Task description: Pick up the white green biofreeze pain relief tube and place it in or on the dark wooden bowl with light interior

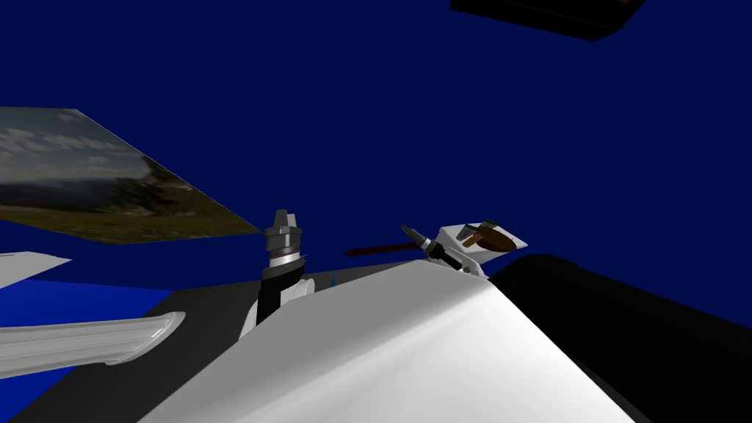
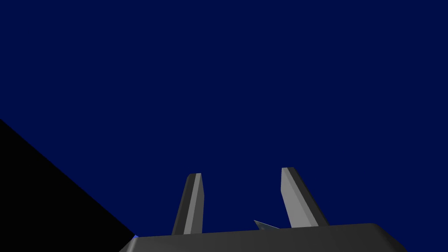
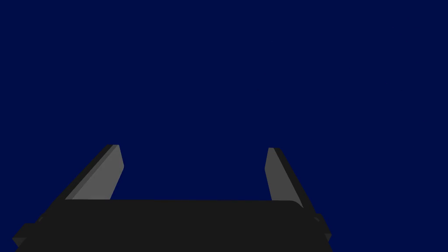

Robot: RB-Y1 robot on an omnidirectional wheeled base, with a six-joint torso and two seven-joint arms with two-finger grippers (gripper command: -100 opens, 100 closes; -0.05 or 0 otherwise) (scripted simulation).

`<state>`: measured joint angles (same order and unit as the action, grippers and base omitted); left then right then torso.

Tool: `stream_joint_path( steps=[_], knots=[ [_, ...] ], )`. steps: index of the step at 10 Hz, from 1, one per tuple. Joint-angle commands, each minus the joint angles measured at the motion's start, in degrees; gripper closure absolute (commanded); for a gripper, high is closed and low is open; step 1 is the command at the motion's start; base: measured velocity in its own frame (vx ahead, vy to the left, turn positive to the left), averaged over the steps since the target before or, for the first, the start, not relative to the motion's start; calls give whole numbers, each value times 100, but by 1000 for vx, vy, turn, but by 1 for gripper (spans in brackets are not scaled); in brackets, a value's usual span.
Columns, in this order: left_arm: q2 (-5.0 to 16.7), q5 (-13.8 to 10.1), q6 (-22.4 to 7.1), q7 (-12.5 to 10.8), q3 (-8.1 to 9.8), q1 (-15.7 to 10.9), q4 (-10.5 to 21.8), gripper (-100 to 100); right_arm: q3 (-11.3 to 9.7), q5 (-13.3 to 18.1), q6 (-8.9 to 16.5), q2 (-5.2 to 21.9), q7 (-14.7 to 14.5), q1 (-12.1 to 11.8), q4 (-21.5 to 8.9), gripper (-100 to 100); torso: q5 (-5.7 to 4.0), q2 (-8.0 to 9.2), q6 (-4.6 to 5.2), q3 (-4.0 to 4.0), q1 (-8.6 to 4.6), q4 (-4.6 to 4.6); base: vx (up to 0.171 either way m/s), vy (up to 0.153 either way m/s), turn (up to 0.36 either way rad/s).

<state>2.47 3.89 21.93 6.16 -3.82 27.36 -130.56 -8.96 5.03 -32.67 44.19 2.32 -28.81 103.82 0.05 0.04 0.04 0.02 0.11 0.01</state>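
No label or writing can be read anywhere. My left gripper (image 2: 240, 173) points up on an upright forearm toward a dark blue wall (image 1: 440, 110), its fingers parted with nothing between them. My right gripper (image 3: 192, 148) reaches forward, released, its fingers wide. Beside it a white surface (image 1: 516, 241) carries the dark brown bowl (image 1: 496, 240). A small grey-green piece (image 1: 467, 233), perhaps the tube, lies just beside the bowl, too small to be sure.

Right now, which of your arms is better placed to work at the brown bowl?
Right, probably: the right gripper sits beside the white surface carrying the brown bowl; the left gripper stands well apart from it.
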Motion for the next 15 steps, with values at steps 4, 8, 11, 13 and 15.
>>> stream_joint_path(
  steps=[4, 8, 11, 13, 15],
  knots=[
    [0, 0, 0, 0, 0, 0, 0, 0, -64, 84, -135, 740, 107, -124, -408, -100, -1, 2, 0, 1, -6, 0, 14, 21, 77],
    [0, 0, 0, 0, 0, 0, 0, 0, -90, 130, -194, 1369, 171, -176, -594, -100, -2, 4, -1, 3, -8, 1, 11, 13, 59],
    [0, 0, 0, 0, 0, 0, 0, 0, -112, 181, -253, 1799, 240, -232, -774, -100, -2, 4, 1, 2, -10, 1, 9, 6, 53],
    [0, 0, 0, 0, 0, 0, 0, 0, -131, 236, -313, 2179, 314, -291, -947, -100, -3, 7, 0, 4, -12, 2, 4, 0, 74],
    [0, 0, 0, 0, 1, 0, 0, 0, -147, 296, -372, 2440, 392, -352, -1111, -100, -4, 7, 2, 4, -12, 2, 1, -2, 50]
  ],
)
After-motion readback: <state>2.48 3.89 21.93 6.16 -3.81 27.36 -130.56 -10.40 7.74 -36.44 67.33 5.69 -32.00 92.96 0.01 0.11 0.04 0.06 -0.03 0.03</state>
